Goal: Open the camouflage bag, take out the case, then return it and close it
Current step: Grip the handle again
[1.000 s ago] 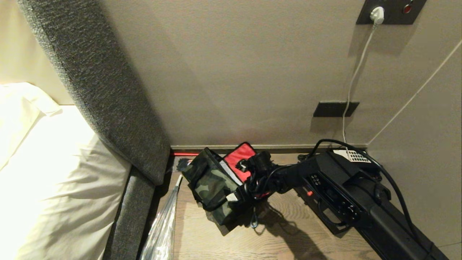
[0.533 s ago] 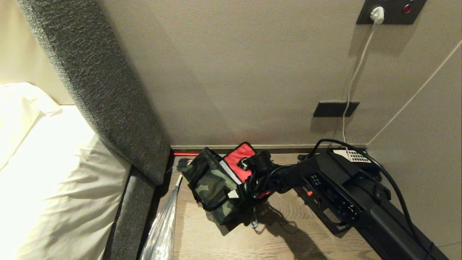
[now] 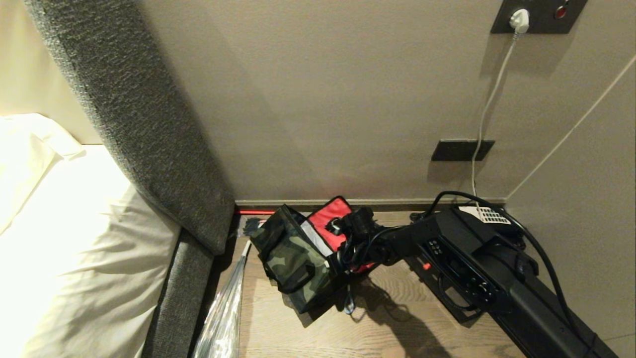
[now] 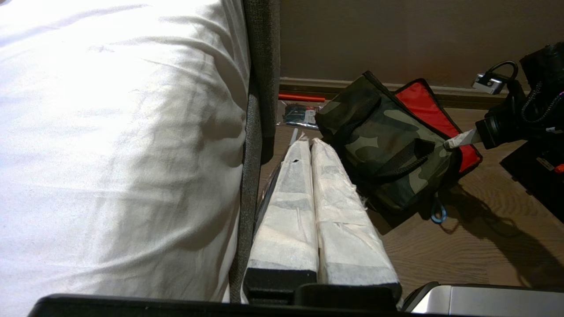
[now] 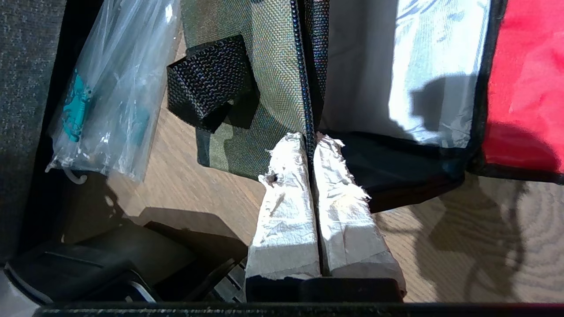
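the bed (image 4: 110, 132) and its grey frame (image 3: 149, 149) lie well off on the far side of the bag from the right pincer. the wood floor (image 3: 397, 318) runs under everything. the bag (image 3: 293, 258) sits on it, tilted, lid thrown back so the red lining (image 3: 330, 219) and the silver inner wall (image 5: 405, 66) show. the right pincer (image 5: 313, 145) is at the bag's near corner, its padded fingers (image 5: 286, 185) pressed together on the black rim (image 5: 308, 88) of the camo side wall, one finger outside, one inside. so it is closed, pinching the rim. the case (image 3: 447, 268) seems to be the black box lying behind the pincer, beside the arm, already out of the bag. a clear packet (image 5: 110, 79) lies just past the bag's outer side. the left pincer (image 4: 313, 145) is parked near the bed, fingers together, holding nothing.

the likely trouble: the pinch takes only thin fabric at a corner, so a pull may drag or tip the soft bag instead of holding it open, or the rim may slip free. the strap (image 5: 211, 83) close by could snag a finger.
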You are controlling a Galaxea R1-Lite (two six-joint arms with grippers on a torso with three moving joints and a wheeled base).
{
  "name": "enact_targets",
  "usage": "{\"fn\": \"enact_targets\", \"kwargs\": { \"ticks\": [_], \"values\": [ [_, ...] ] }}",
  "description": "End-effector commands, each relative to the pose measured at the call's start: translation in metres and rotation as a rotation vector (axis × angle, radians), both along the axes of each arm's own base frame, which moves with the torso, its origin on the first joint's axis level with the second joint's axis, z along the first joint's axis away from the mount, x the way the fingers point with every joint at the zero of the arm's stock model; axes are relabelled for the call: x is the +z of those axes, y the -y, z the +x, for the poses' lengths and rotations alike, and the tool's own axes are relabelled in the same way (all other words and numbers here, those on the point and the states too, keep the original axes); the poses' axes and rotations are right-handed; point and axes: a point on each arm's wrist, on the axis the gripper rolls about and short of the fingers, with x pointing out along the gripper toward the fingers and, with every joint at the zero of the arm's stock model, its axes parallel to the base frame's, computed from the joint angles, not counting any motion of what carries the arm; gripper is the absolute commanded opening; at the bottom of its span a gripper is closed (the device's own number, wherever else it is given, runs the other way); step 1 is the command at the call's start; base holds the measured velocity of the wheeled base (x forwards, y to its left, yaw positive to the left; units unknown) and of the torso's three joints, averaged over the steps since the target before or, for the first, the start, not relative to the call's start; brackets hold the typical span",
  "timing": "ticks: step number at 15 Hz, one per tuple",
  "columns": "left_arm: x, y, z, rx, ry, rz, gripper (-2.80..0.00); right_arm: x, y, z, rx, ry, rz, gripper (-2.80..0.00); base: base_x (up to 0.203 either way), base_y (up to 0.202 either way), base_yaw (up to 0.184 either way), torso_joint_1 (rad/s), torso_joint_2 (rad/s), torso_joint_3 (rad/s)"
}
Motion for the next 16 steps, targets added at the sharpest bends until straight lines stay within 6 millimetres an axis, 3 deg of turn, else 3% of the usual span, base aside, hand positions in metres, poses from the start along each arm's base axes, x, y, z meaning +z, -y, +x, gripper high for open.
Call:
{"fn": "enact_targets", "kwargs": {
  "ticks": [1,4,7,10,13,16],
  "values": [
    [-0.001,0.000,0.000,0.001,0.000,-0.001,-2.80,0.001,-0.001,-0.001,0.009,0.004,-0.002,-2.80,0.000,0.000,0.000,0.000,0.00,0.000],
    [-0.001,0.000,0.000,0.001,0.000,-0.001,-2.80,0.009,-0.008,-0.004,0.033,0.056,-0.038,-2.80,0.000,0.000,0.000,0.000,0.00,0.000],
    [-0.001,0.000,0.000,0.001,0.000,-0.001,-2.80,0.022,-0.009,-0.013,0.067,0.218,-0.250,-2.80,0.000,0.000,0.000,0.000,0.00,0.000],
    [-0.001,0.000,0.000,0.001,0.000,-0.001,-2.80,0.041,-0.014,-0.026,0.114,0.263,-0.301,-2.80,0.000,0.000,0.000,0.000,0.00,0.000],
    [-0.001,0.000,0.000,0.001,-0.002,-0.001,-2.80,0.065,-0.007,-0.034,0.164,0.332,-0.336,-2.80,0.000,0.000,0.000,0.000,0.00,0.000],
    [0.000,0.000,0.000,0.001,-0.003,-0.001,-2.80,0.085,0.012,-0.028,0.199,0.417,-0.386,-2.80,0.000,0.000,0.000,0.000,0.00,0.000]
  ]
}}
